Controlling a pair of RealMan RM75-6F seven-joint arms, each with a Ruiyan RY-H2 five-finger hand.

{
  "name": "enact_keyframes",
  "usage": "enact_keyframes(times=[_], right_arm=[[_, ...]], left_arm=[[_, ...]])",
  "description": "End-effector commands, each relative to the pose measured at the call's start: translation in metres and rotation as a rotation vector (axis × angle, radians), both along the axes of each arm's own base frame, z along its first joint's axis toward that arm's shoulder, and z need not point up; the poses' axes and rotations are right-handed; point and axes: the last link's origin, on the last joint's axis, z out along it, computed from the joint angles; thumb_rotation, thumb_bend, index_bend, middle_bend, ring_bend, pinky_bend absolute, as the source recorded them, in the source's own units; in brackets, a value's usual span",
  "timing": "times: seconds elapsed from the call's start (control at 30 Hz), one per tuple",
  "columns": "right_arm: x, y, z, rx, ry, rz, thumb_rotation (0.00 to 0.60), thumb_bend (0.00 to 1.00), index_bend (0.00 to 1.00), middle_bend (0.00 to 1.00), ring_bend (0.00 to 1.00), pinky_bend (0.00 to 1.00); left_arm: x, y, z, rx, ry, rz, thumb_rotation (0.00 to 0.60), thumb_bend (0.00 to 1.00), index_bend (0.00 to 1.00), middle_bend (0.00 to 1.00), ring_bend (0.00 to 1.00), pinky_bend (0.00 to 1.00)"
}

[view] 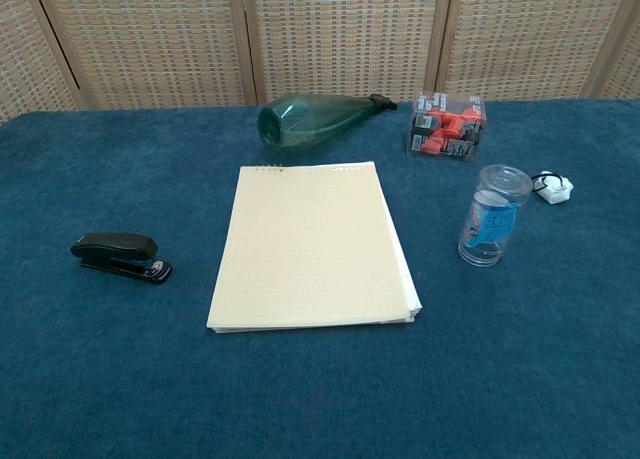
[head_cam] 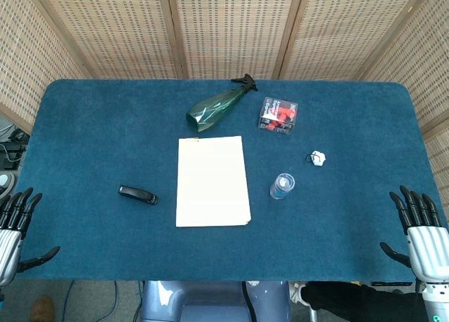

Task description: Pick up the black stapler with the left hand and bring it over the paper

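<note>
The black stapler (head_cam: 137,194) (view: 120,256) lies flat on the blue tablecloth, left of the cream paper pad (head_cam: 212,181) (view: 310,245) in the table's middle. My left hand (head_cam: 12,229) hovers at the near left table edge, fingers spread and holding nothing, well left of the stapler. At the near right edge my right hand (head_cam: 421,231) is likewise spread and empty. The chest view shows neither hand.
A green spray bottle (head_cam: 217,106) (view: 318,121) lies on its side behind the paper. A clear box with red contents (head_cam: 278,116) (view: 447,126), a small clear jar (head_cam: 282,186) (view: 492,215) and a small white object (head_cam: 318,158) (view: 552,186) sit right of the paper. Wicker screens stand behind the table.
</note>
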Motion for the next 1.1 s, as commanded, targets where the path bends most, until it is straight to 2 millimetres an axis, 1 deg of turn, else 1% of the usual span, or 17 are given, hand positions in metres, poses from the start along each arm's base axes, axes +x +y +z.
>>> enact_keyframes(times=[0.03, 0.13, 0.23, 0.33, 0.4, 0.47, 0.5, 0.57, 0.63, 0.7, 0.73, 0.77, 0.8, 0.93, 1.0, 1.1], right_arm=[[0.000, 0.000, 0.000, 0.000, 0.000, -0.001, 0.600, 0.00, 0.00, 0.00, 0.00, 0.00], [-0.001, 0.000, -0.001, 0.004, -0.002, -0.005, 0.600, 0.00, 0.00, 0.00, 0.00, 0.00], [-0.001, -0.001, -0.002, 0.009, -0.002, -0.007, 0.600, 0.00, 0.00, 0.00, 0.00, 0.00], [-0.001, -0.001, -0.002, 0.009, -0.002, -0.012, 0.600, 0.00, 0.00, 0.00, 0.00, 0.00], [-0.002, -0.002, -0.002, 0.007, -0.004, -0.017, 0.600, 0.00, 0.00, 0.00, 0.00, 0.00], [-0.003, -0.004, -0.001, 0.005, -0.002, -0.024, 0.600, 0.00, 0.00, 0.00, 0.00, 0.00], [-0.004, -0.005, -0.001, 0.005, 0.001, -0.031, 0.600, 0.00, 0.00, 0.00, 0.00, 0.00], [-0.006, -0.007, -0.002, 0.008, 0.003, -0.041, 0.600, 0.00, 0.00, 0.00, 0.00, 0.00], [-0.007, -0.009, -0.002, 0.007, 0.009, -0.051, 0.600, 0.00, 0.00, 0.00, 0.00, 0.00], [-0.009, -0.012, -0.003, 0.005, 0.015, -0.062, 0.600, 0.00, 0.00, 0.00, 0.00, 0.00], [-0.009, -0.012, -0.003, 0.004, 0.017, -0.065, 0.600, 0.00, 0.00, 0.00, 0.00, 0.00], [-0.011, -0.014, -0.003, 0.003, 0.021, -0.075, 0.600, 0.00, 0.00, 0.00, 0.00, 0.00], [-0.012, -0.015, -0.004, 0.002, 0.023, -0.081, 0.600, 0.00, 0.00, 0.00, 0.00, 0.00], [-0.017, -0.018, -0.005, 0.002, 0.033, -0.110, 0.600, 0.00, 0.00, 0.00, 0.00, 0.00], [-0.019, -0.019, -0.006, 0.004, 0.038, -0.121, 0.600, 0.00, 0.00, 0.00, 0.00, 0.00], [-0.023, -0.021, -0.007, 0.006, 0.042, -0.139, 0.600, 0.00, 0.00, 0.00, 0.00, 0.00]], left_arm=[[0.000, 0.000, -0.001, -0.008, 0.001, 0.001, 0.600, 0.00, 0.00, 0.00, 0.00, 0.00], [-0.001, 0.002, -0.002, -0.021, 0.001, 0.005, 0.600, 0.00, 0.00, 0.00, 0.00, 0.00], [-0.002, 0.009, -0.008, -0.043, 0.009, 0.006, 0.600, 0.00, 0.00, 0.00, 0.00, 0.00], [-0.002, 0.026, -0.019, -0.084, 0.030, -0.011, 0.600, 0.00, 0.00, 0.00, 0.00, 0.00], [-0.001, 0.043, -0.026, -0.114, 0.045, -0.033, 0.600, 0.00, 0.00, 0.00, 0.00, 0.00], [0.001, 0.066, -0.035, -0.151, 0.053, -0.059, 0.600, 0.00, 0.00, 0.00, 0.00, 0.00], [0.003, 0.082, -0.042, -0.183, 0.057, -0.080, 0.600, 0.00, 0.00, 0.00, 0.00, 0.01], [0.006, 0.105, -0.050, -0.226, 0.092, -0.120, 0.600, 0.00, 0.00, 0.00, 0.01, 0.07], [0.009, 0.127, -0.060, -0.263, 0.136, -0.157, 0.600, 0.02, 0.01, 0.00, 0.06, 0.13], [0.010, 0.145, -0.073, -0.302, 0.173, -0.179, 0.600, 0.06, 0.04, 0.00, 0.11, 0.18], [0.011, 0.150, -0.077, -0.316, 0.184, -0.182, 0.600, 0.08, 0.07, 0.00, 0.13, 0.20], [0.012, 0.160, -0.087, -0.348, 0.206, -0.185, 0.600, 0.11, 0.08, 0.01, 0.14, 0.22], [0.013, 0.167, -0.093, -0.365, 0.218, -0.188, 0.600, 0.12, 0.10, 0.01, 0.15, 0.23], [0.018, 0.183, -0.114, -0.408, 0.264, -0.213, 0.600, 0.16, 0.14, 0.05, 0.19, 0.28], [0.020, 0.187, -0.121, -0.418, 0.271, -0.219, 0.600, 0.17, 0.16, 0.06, 0.20, 0.28], [0.020, 0.191, -0.132, -0.437, 0.292, -0.221, 0.600, 0.20, 0.20, 0.10, 0.24, 0.31]])
